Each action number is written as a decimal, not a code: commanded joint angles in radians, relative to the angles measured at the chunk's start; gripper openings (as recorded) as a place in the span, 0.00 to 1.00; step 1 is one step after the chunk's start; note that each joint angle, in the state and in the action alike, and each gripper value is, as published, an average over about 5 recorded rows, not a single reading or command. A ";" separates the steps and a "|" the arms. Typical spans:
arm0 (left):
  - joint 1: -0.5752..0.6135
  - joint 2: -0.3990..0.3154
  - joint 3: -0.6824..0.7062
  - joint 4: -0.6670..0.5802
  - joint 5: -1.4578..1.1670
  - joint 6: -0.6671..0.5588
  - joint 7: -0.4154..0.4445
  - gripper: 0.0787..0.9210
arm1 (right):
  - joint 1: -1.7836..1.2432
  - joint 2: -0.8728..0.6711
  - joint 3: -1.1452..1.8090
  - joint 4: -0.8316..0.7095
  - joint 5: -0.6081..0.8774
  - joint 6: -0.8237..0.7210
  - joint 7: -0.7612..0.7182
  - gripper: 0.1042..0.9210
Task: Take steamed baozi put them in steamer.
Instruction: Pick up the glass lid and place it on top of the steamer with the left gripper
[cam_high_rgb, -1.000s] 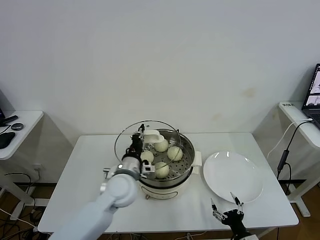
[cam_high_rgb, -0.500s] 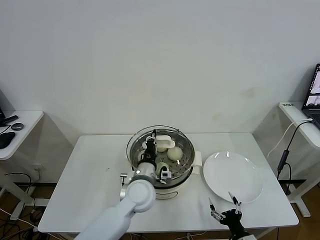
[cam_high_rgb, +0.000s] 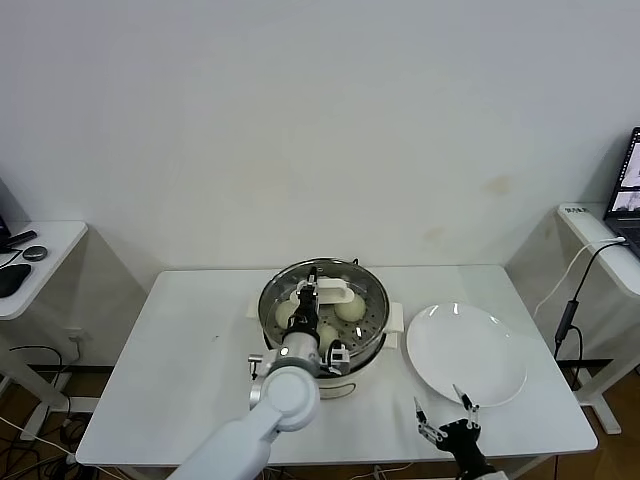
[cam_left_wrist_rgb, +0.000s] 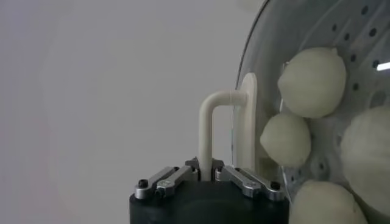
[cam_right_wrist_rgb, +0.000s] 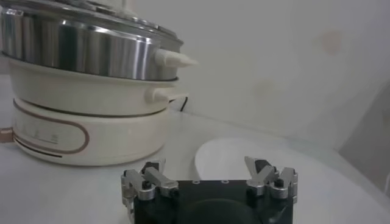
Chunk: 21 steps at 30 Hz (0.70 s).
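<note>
The left gripper is clamped on the white handle of the glass lid, which hangs over the steamer in the middle of the table. All four buns already lie inside on the perforated floor. To finish well, I think the lid should be kept level, centred on the rim, lowered slowly, and released only when seated. The right gripper waits at about 5 o'clock from the steamer, near the white plate, jaws wide and empty.
</note>
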 joint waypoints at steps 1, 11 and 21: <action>0.005 -0.027 0.002 0.025 0.020 -0.004 -0.008 0.11 | -0.001 0.000 -0.001 -0.001 -0.003 0.003 0.000 0.88; 0.011 -0.028 0.006 0.035 0.035 -0.017 -0.012 0.11 | -0.002 -0.003 -0.001 0.000 0.000 0.007 0.000 0.88; 0.031 -0.032 -0.017 -0.016 -0.022 -0.011 -0.039 0.17 | -0.004 -0.008 -0.008 0.007 0.000 0.003 -0.002 0.88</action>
